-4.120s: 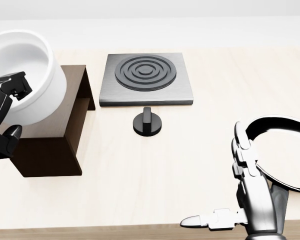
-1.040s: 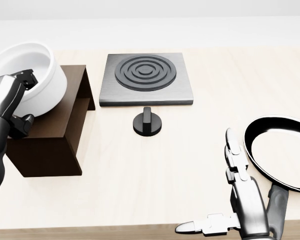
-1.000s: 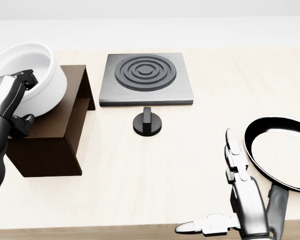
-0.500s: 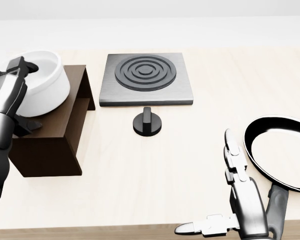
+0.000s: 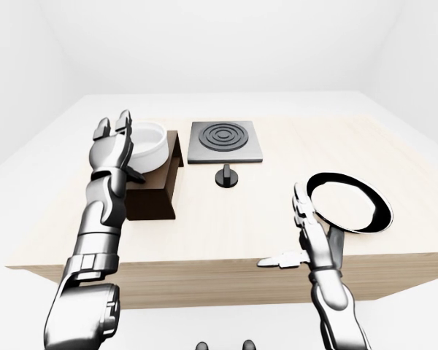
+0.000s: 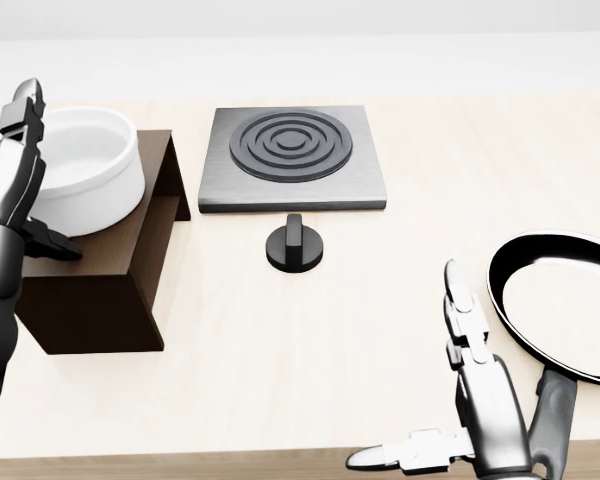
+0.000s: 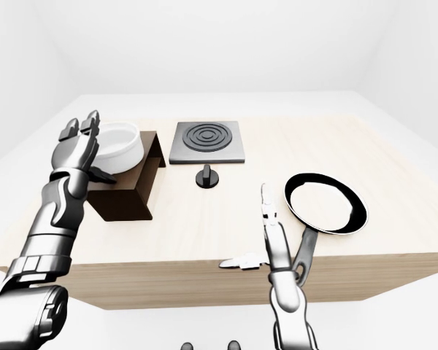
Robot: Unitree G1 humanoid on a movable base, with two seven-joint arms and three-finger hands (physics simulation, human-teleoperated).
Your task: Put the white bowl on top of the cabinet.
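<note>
white bowl point(image 6: 85, 170): sits upright on top of the cabinet, toward its far-left part. Inside looks empty, plain white.
cabinet point(image 6: 105, 290): dark brown box at left of the table point(image 6: 380, 230); open recess visible under its right edge.
left hand point(image 6: 15, 165): just left of the bowl, fingers point(image 6: 25, 105) spread and pointing up, nothing held. Thumb lies low by the bowl's near-left wall; contact can't be confirmed.
right hand point(image 6: 470, 400): near edge of table, right of centre, fingers extended, thumb out to the left, nothing held.
frying pan point(image 6: 560, 305): black, right side of table, pale inside, nothing in it; handle points toward near edge, just right of the right hand.
stove plate point(image 6: 292, 157): grey square with dark concentric rings, far centre, right of cabinet.
knob point(image 6: 295, 245): black, just nearer than the stove plate.
</note>
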